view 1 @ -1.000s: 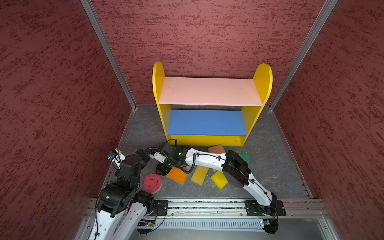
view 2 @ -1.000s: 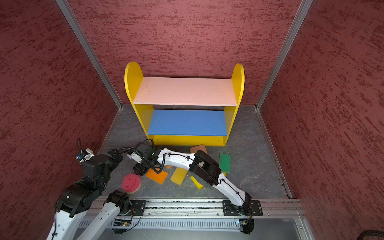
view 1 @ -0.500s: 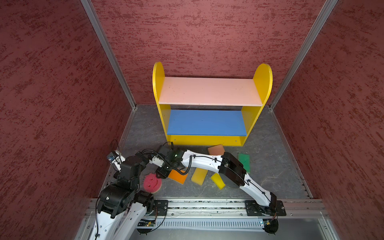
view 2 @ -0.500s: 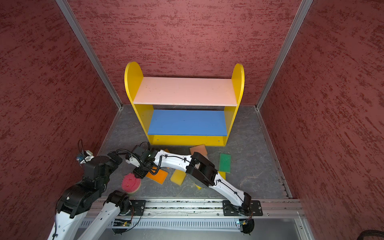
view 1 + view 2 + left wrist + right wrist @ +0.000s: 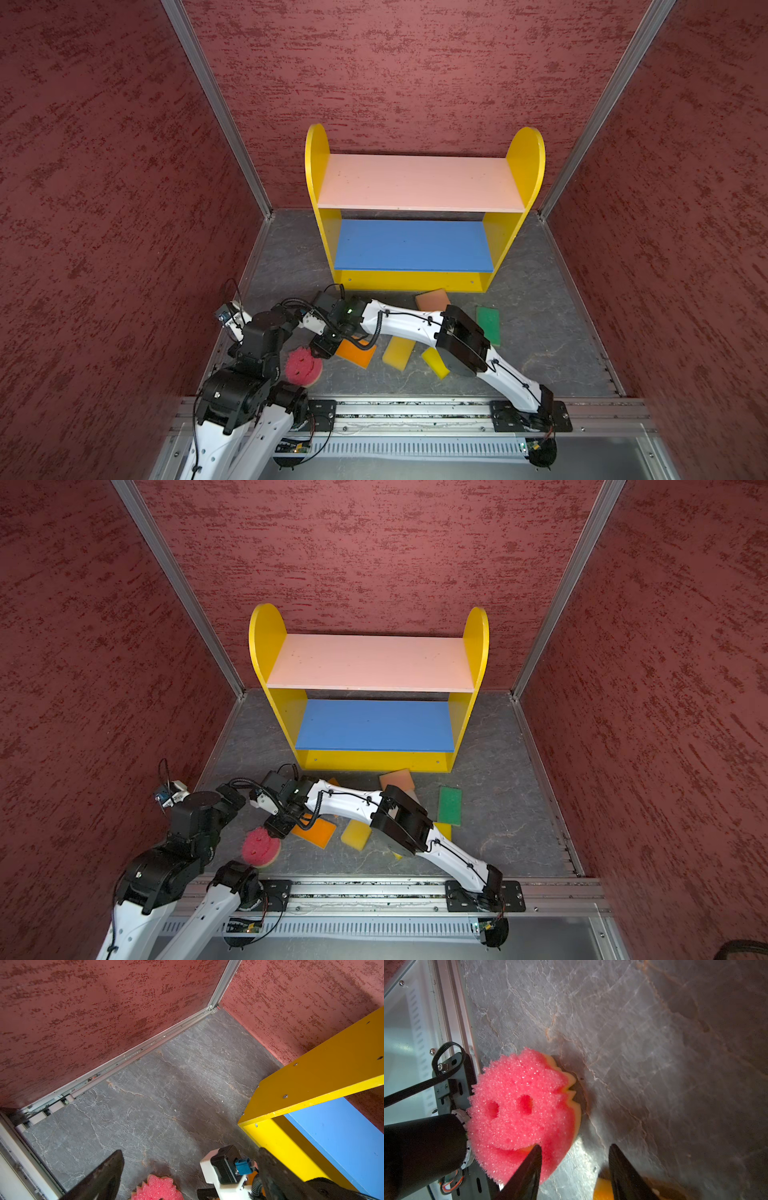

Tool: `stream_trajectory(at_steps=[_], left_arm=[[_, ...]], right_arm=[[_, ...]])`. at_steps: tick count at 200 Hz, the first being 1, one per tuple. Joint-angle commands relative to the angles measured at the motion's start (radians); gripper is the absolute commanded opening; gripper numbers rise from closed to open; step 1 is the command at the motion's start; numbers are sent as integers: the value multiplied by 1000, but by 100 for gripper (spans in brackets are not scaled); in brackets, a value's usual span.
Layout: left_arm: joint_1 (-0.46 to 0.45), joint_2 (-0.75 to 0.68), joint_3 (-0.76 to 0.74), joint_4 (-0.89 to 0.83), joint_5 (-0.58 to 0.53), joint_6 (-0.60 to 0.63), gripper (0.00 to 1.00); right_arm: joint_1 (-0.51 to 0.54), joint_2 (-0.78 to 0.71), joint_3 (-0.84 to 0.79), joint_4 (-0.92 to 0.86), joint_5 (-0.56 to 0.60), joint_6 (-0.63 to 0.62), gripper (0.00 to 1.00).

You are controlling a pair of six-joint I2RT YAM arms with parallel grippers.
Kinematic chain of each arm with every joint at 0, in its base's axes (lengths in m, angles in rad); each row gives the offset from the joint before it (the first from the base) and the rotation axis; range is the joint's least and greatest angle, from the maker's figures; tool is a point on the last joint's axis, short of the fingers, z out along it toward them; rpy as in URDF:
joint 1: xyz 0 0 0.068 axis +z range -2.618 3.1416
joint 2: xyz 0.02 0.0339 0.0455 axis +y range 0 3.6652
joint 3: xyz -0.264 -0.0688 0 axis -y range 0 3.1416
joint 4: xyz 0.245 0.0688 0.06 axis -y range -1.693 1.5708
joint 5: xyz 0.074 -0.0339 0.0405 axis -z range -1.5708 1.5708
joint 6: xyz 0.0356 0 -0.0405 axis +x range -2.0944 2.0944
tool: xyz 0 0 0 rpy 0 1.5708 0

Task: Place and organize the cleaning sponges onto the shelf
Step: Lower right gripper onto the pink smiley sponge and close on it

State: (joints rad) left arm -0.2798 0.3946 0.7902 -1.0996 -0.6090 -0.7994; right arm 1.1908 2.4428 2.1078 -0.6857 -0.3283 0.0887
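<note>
**Shelf** (image 5: 419, 185): stands against the back wall. The pink and blue boards are bare, so no sponge is placed yet and the task is judged to be at its start.

**Floor** (image 5: 540, 332): rectangular sponges (image 5: 399, 353) lie loose in front of the shelf, some partly under the right arm (image 5: 415, 330).

**Round sponge** (image 5: 303, 366): lies flat and face up at the front left of the floor. Being round, it has no long axis to align with.

**Right gripper** (image 5: 575, 1147): reaches across the middle, jaws about half apart and holding nothing. One finger (image 5: 529, 1167) overlaps the round sponge's rim and the other stands over bare floor. The sponge therefore lies off to that one side, not between the jaws. Judgement: the gripper needs a sideways shift toward the sponge before closing.

**Left gripper** (image 5: 190, 1151): jaws spread wide and empty, aimed past the sponge. The right gripper is judged the better placed.
</note>
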Motion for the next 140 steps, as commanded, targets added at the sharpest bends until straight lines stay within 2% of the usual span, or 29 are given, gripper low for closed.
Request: stream_trajectory(at_steps=[1, 62, 76, 140], left_arm=[[6, 10, 9, 50, 0, 12, 100], [11, -14, 21, 64, -29, 25, 100], [11, -22, 32, 67, -39, 36, 97], [10, -78, 55, 92, -56, 62, 97]], right_arm=[[39, -63, -53, 49, 4, -3, 54], [39, -94, -105, 117, -29, -2, 53], [39, -99, -111, 131, -44, -3, 53], [39, 13, -17, 42, -44, 21, 52]])
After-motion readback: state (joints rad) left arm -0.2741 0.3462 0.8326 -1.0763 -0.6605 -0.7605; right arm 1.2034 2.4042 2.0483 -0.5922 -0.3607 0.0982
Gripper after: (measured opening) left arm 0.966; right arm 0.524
